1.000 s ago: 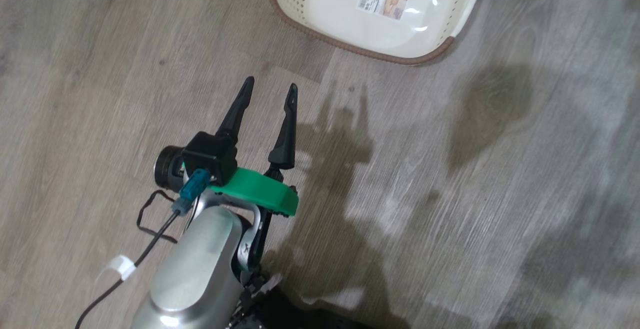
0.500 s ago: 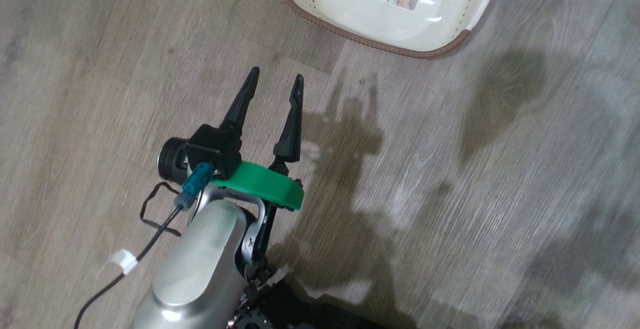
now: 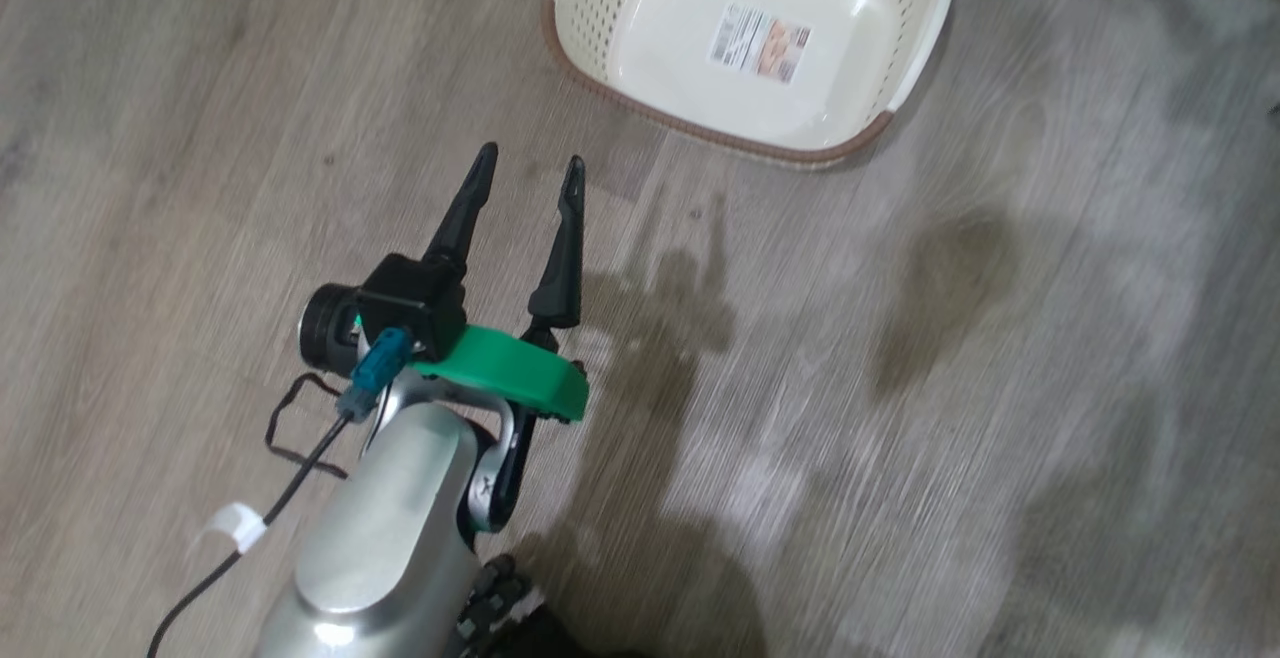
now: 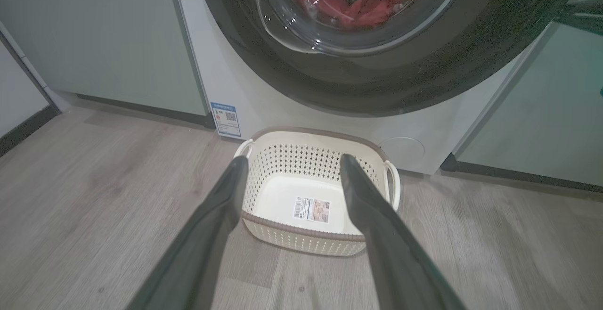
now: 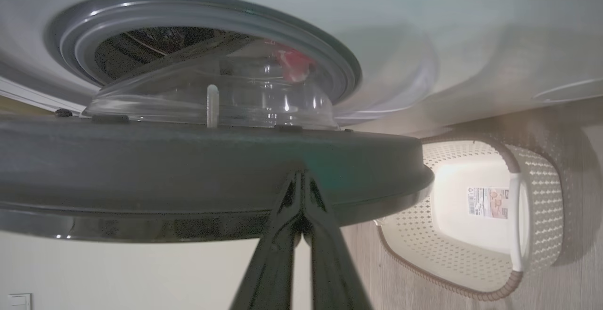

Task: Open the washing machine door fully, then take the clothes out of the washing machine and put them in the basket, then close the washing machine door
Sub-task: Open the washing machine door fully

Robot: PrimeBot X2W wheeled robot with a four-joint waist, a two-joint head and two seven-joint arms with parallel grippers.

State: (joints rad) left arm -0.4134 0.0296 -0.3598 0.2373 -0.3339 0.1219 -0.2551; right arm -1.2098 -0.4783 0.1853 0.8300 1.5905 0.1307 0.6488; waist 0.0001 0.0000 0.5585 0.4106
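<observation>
Right wrist view showed the right hand (image 5: 301, 174) with its two long dark fingers pressed together, nothing between them, their tips at the edge of the large round washing machine door with the wide glossy black rim (image 5: 141, 168); whether they touched that rim could not be told. The door stood partly open, seen edge-on, its bulging clear glass bowl (image 5: 212, 98) lifted off the grey rubber ring (image 5: 340, 67) of the large white front-loading washing machine (image 5: 400, 22).

The door looked stiff and hinged, likely to swing in one arc; its gloss suggested a slippery surface, so the free edge of the rim seemed the safest place to take hold, and the glass best left alone.

The red clothes (image 4: 372, 1) lay crumpled behind the glass; they looked soft, limp and light, probably best pinched at a raised fold.

The small cream perforated plastic basket (image 4: 301, 235), brown-rimmed, with white side handles and a label sticker (image 4: 312, 209) on its bottom, sat empty on the grey wood-grain floor (image 3: 900, 388) just before the machine; it looked light enough to slide if bumped.

The left hand (image 3: 530, 158) hovered over the floor near the basket, its fingers spread wide, holding nothing.
</observation>
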